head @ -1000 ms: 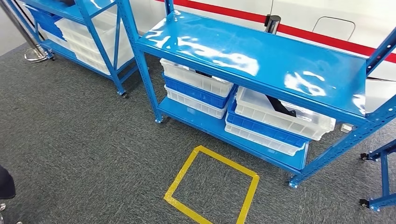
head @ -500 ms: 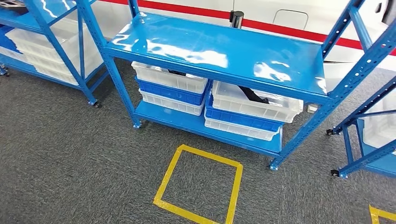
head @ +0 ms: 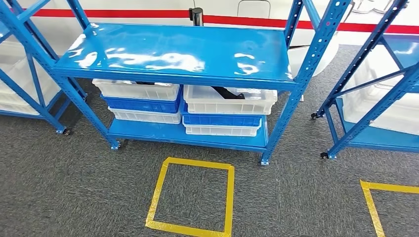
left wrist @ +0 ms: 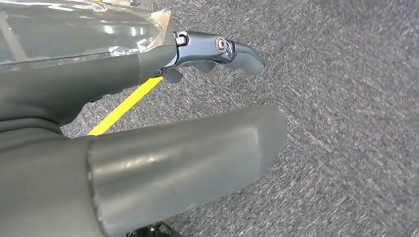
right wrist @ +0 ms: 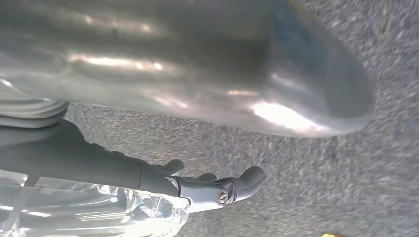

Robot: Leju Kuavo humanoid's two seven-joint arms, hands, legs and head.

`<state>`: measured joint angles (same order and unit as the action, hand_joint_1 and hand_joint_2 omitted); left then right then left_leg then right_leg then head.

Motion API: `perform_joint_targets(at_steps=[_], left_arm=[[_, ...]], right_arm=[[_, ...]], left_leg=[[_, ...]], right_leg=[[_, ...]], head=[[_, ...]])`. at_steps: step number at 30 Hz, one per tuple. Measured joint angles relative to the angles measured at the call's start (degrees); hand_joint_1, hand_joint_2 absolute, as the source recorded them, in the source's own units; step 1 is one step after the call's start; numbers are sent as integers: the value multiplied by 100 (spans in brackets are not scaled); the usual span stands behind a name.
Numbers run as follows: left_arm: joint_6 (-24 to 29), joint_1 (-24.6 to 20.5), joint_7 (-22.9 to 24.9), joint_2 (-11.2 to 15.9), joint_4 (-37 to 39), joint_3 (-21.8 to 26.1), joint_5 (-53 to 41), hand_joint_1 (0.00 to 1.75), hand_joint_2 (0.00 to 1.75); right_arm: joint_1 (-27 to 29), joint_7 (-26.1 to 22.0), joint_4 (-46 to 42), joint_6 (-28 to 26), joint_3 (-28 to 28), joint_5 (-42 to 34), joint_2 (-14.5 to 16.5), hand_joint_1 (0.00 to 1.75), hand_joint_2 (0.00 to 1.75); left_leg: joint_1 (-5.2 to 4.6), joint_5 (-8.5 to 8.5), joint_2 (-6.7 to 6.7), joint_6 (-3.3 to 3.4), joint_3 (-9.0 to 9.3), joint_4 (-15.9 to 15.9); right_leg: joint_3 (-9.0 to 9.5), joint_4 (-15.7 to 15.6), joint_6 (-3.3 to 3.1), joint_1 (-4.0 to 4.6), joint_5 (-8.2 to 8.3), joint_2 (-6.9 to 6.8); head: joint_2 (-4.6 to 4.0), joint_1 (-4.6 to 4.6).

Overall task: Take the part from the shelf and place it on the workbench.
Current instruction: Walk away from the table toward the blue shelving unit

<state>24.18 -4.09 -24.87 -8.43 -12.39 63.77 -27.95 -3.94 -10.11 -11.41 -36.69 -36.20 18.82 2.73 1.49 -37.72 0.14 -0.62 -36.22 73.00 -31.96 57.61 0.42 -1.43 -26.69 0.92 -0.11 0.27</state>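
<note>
In the centre of the head frame the blue shelf (head: 173,52), open grey carpet (head: 74,187) below with yellow tape square (head: 191,196), black part (head: 228,92) in white bin (head: 230,100) mid-frame, far from my left hand (left wrist: 148,148) and right hand (right wrist: 197,74), both with fingers apart, holding nothing

Black elongated part (head: 228,92) lying tilted inside an upper white plastic bin (head: 230,100), right-hand stack on the bottom level of a glossy blue metal shelf (head: 178,49), one end poking just above the bin's rim, mostly hidden under the shelf's top board.
</note>
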Motion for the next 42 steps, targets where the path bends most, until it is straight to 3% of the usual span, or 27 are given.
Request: perform_joint_targets(at_steps=[1,2,4,6,9,17,39,42], left_arm=[[6,5,1,-2,0,10,11,0,0],[9,6,2,-4,0,19,21,0,0],[19,6,3,-6,0,30,31,0,0],[28,-6,5,-7,0,43,33,0,0],[33,-20,6,-27,-1,50,32,0,0],[27,-20,15,-41,-2,51,17,0,0],[-23,-18,52,-37,-2,47,-133,0,0],[-46,-18,61,-33,-2,47,-146,0,131]], right_arm=[[4,2,0,2,0,10,-2,0,0],[6,7,0,3,1,17,-3,0,0],[-1,19,0,-5,5,59,1,0,0],[-8,10,-2,-60,26,174,4,0,0],[-6,23,-2,-116,73,329,-17,0,0],[-9,31,-1,-110,128,378,-25,0,0],[11,34,0,-67,157,356,-30,0,0],[12,32,-1,-16,156,327,-30,0,0]], left_leg=[[0,52,-14,16,-56,63],[-1,212,-30,41,-12,-85],[-11,655,-146,123,279,-806],[-27,892,-256,176,491,-1383],[-71,913,-253,135,504,-1518],[-176,949,-262,239,482,-1505],[-150,941,-263,249,479,-1506],[-148,941,-263,248,479,-1506]], right_leg=[[1,1,-4,17,3,82],[8,2,-8,29,5,163],[24,6,-7,47,9,300],[11,25,3,83,3,390],[-57,40,15,130,-16,423],[-33,14,126,62,14,413],[-44,5,127,53,15,410],[-45,5,127,54,15,410]], head=[[0,1],[0,1],[0,1],[0,0],[0,1],[0,1],[0,1],[0,1]])
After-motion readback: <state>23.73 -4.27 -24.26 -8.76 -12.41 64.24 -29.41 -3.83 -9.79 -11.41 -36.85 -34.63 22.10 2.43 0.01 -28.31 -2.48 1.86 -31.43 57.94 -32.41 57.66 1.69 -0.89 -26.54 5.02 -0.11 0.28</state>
